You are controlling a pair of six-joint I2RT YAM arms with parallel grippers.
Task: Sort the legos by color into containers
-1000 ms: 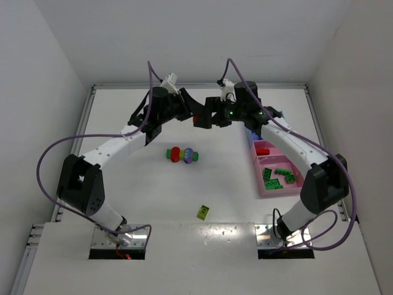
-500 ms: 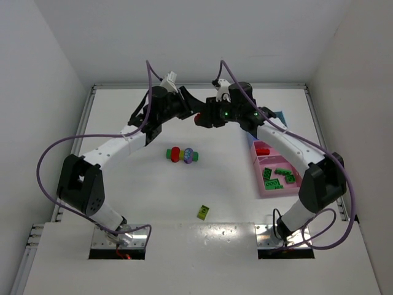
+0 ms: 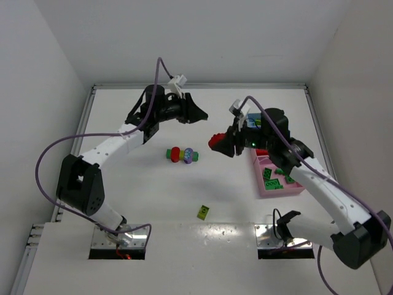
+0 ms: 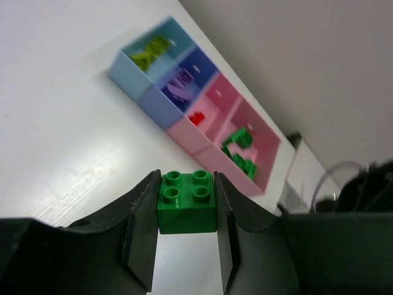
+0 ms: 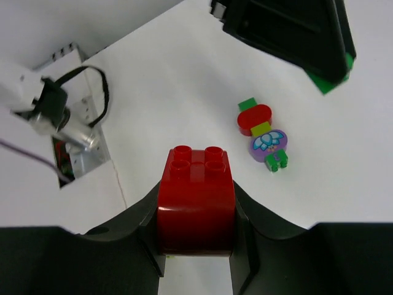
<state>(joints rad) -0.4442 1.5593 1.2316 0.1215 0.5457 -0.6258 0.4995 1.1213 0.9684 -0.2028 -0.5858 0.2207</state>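
Top view, left gripper (image 3: pixel 198 115): held up over the far middle of the table (image 3: pixel 135 184), aimed toward the right arm; its load is too small to make out from here.
Top view, right gripper (image 3: pixel 218 143): off the surface, pinching a red brick (image 3: pixel 214 141), between the loose pieces and the trays.
Top view, joined bricks (image 3: pixel 183 155): a short row of green, red, yellow and purple pieces lying mid-table, apart from both grippers.
Top view, stray brick (image 3: pixel 203 212): yellow-green, alone toward the near edge.
Top view, pink tray (image 3: pixel 276 193): at the right, green pieces in its nearer compartment, partly hidden by the right arm.
Left wrist, green brick (image 4: pixel 186 201): clamped by its sides between both fingers, studs toward the camera, clear of the table for carrying.
Left wrist, containers: a row ahead, with a teal tray (image 4: pixel 129 83) holding yellow-green pieces, a blue tray (image 4: pixel 161 109) holding purple, then pink compartments with one red piece and several green.
Right wrist, red brick: squeezed on two sides, studs up, well above the joined bricks.
Step, as judged: both arms are mid-carry, red bound for the red compartment and green for the green one.
Risk: both targets are adjacent, so the arms may crowd.
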